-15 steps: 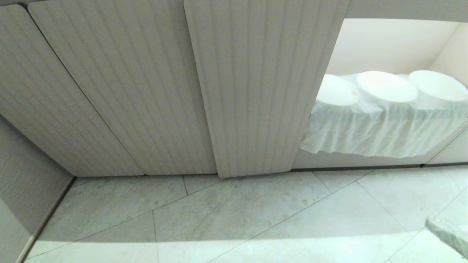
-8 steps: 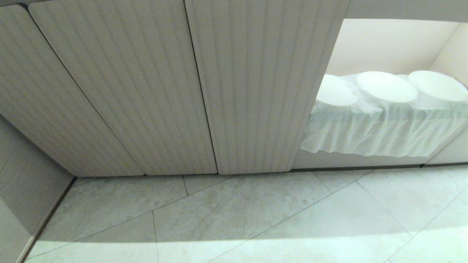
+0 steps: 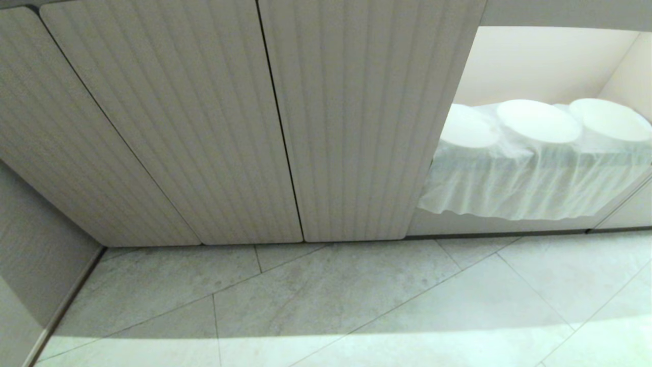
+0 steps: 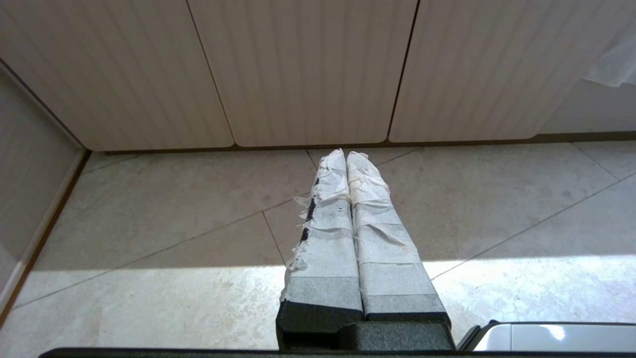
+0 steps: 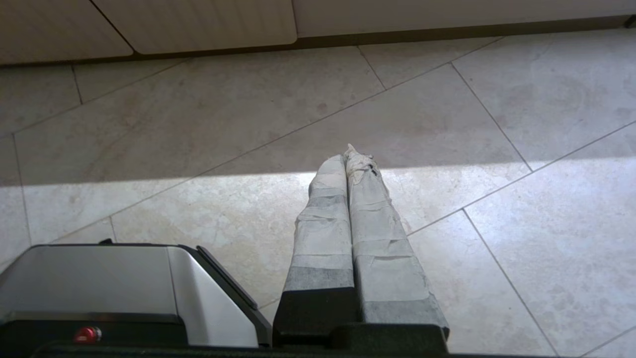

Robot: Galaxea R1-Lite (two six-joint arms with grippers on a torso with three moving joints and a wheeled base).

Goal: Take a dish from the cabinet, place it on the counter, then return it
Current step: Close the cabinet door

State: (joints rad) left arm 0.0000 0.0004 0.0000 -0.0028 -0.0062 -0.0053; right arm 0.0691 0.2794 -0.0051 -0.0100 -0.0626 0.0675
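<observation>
The cabinet (image 3: 305,127) fills the head view with its beige ribbed doors all flush and closed. The dish is hidden, and the counter is out of view. Neither gripper shows in the head view. In the left wrist view, my left gripper (image 4: 346,155) is shut with nothing in it, low over the floor, its taped fingers aimed at the cabinet (image 4: 298,74) base. My right gripper (image 5: 348,158) is also shut and empty, hanging over the floor tiles a little back from the cabinet (image 5: 198,25).
A doorless cream niche to the right holds cloth-draped white plates (image 3: 540,122). A side wall (image 3: 30,244) closes the left. Grey floor tiles (image 3: 356,306) run along the cabinet front. My base (image 5: 99,278) sits beside the right gripper.
The right-hand cabinet door, slightly ajar a second ago, has swung flush shut. The right gripper tip, seen at the head view's lower right edge, has dropped out of that view.
</observation>
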